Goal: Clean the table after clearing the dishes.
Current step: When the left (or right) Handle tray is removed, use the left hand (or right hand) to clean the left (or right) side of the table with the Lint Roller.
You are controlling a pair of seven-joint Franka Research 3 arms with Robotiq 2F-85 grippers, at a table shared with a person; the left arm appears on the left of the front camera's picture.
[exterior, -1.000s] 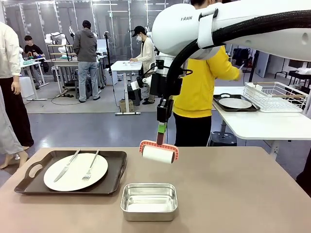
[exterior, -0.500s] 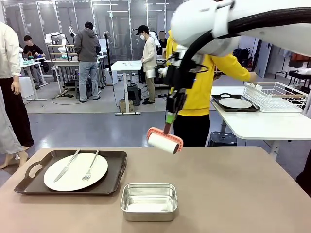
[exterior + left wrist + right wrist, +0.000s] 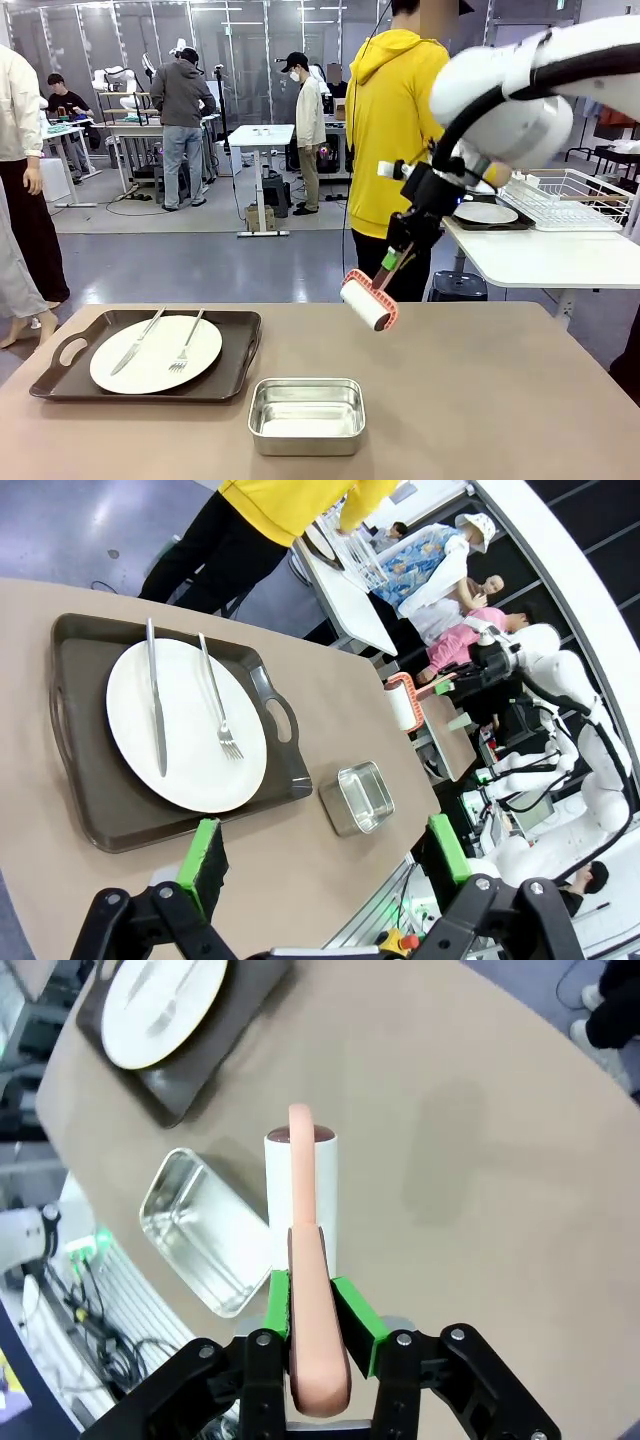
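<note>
The desk (image 3: 500, 400) isn't cleared yet. One plate (image 3: 150, 368) w/ knife (image 3: 135, 343) and fork (image 3: 187, 342) sits on its brown tray (image 3: 236, 372), straight ahead of the left fingers (image 3: 206, 855) and nearer that pad than the other. Those fingers stand wide apart w/ nothing btwn them and touch nothing, prob. poised to go for the tray. A 2nd plate (image 3: 484, 213) is already on the white side table (image 3: 540, 262), beyond the right fingers (image 3: 355, 1312) and by the person in yellow (image 3: 395, 130), so clearing looks abt half done. The right fingers are clamped on the pink handle of a lint roller (image 3: 367, 303). Its roll points away from the pads and hangs in air above the desk, not touching it. It's the cleaning tool, and I'd guess it's kept up and out of the way till the last dishes go. The steel tin (image 3: 306, 430) lies below and to one side of the roll, apart from it; maybe the roller's rest spot, can't be sure. Vs a sec ago, the right arm has swung the roller from over the desk's mid far edge toward the robot's right, a little lower and more tilted. The person has shifted toward the middle, back to the desk. Plate, tray and tin are unmoved, and the grip on the roller is the same.
</note>
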